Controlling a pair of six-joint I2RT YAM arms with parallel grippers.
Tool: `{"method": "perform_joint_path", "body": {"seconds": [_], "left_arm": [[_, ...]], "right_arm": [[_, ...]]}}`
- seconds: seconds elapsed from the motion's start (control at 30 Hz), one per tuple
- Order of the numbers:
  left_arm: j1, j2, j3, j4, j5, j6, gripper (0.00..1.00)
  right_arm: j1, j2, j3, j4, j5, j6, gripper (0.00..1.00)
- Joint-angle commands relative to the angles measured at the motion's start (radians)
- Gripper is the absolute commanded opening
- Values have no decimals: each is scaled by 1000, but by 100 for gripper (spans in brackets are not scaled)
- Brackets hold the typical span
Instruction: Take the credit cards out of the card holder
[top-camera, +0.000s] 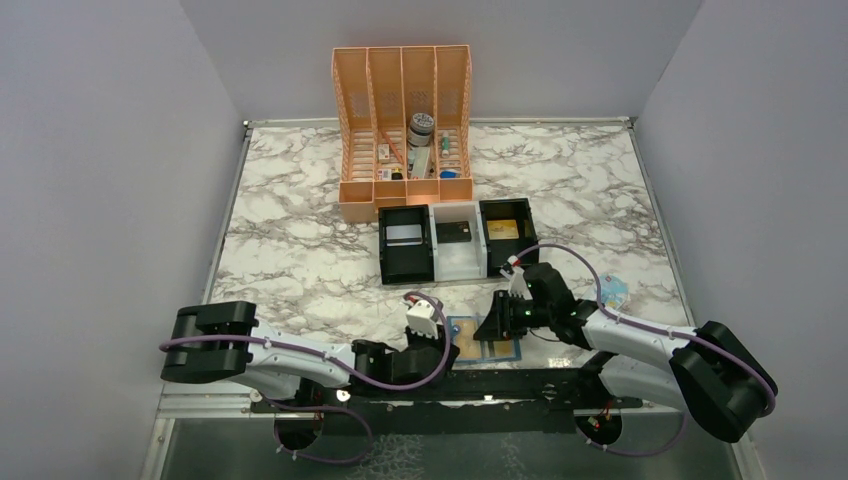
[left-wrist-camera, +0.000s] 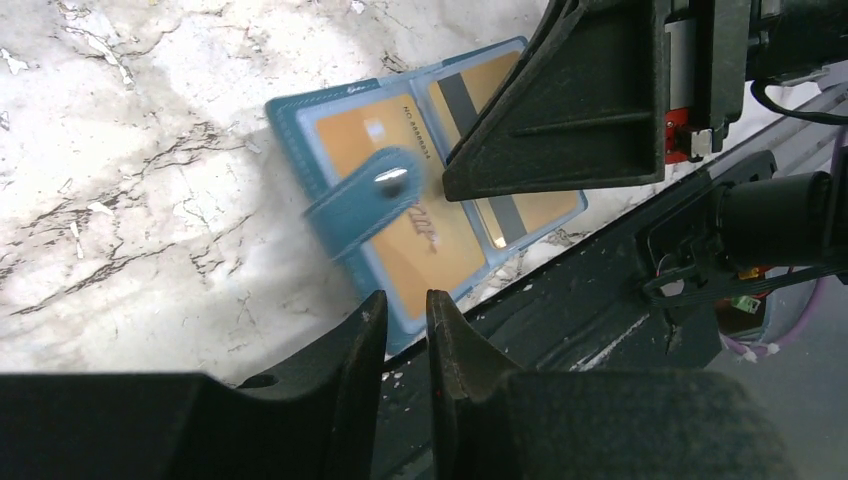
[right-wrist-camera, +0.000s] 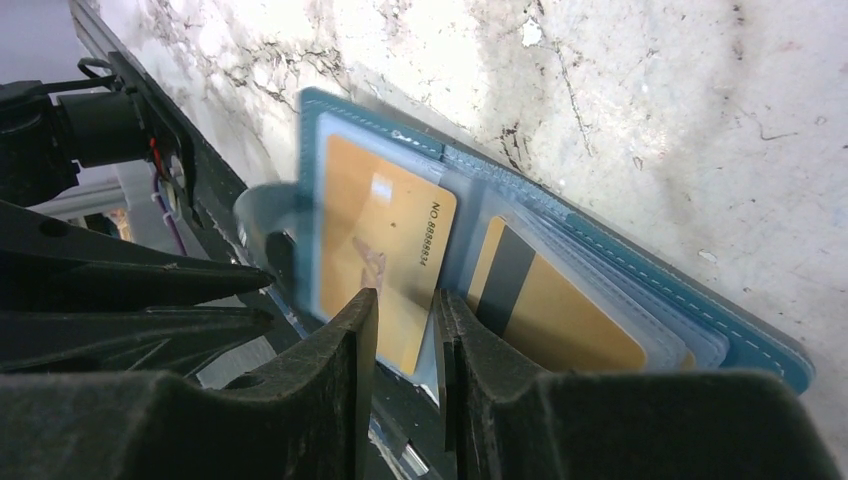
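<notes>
- The card holder (top-camera: 457, 325) lay open flat at the 6 o'clock edge of the marble worktop (top-camera: 300, 250), between the two arms.
- Two gold-tan credit cards (left-wrist-camera: 350, 140) sat in its pockets, one per panel. The 3 o'clock card showed a dark stripe.
- The holder's blue strap tab (left-wrist-camera: 365, 205) lay across the 9 o'clock card.
- The left claw (left-wrist-camera: 405, 298) was at the holder's 9 o'clock edge, its fingers drawn to a narrow slit. I could not tell whether it pinched the edge.
- The right claw (right-wrist-camera: 405, 295) came in from 3 o'clock, tips down near the fold between the panels and fingers nearly together. I could not tell whether it gripped anything.
- A black-and-white tray (top-camera: 455, 262) stood at 12 o'clock from the holder, with a card in each compartment.
- An orange rack (top-camera: 400, 100) stood beyond it.
- A pale blue packet (top-camera: 612, 293) lay at 3 o'clock.
</notes>
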Motion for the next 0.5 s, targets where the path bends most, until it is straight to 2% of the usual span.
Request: {"method": "perform_joint_path", "body": {"seconds": [0.0, 0.1, 0.17, 0.23, 0.37, 0.47], "left_arm": [[1, -27, 39, -94, -30, -55, 24], [1, -39, 73, -234, -64, -106, 31], [0, -55, 70, -245, -66, -102, 31], [1, -64, 53, -186, -47, -60, 29], [4, -38, 14, 33, 31, 14, 23], [15, 24, 38, 56, 70, 23, 21]], "right_arm": [[6, -5, 0, -38, 54, -3, 29], [7, -7, -2, -39, 58, -2, 29], [6, -5, -3, -33, 56, 0, 29], [7, -4, -6, -29, 52, -1, 29], [6, 0, -6, -24, 46, 0, 29], [6, -3, -8, -23, 45, 1, 29]]}}
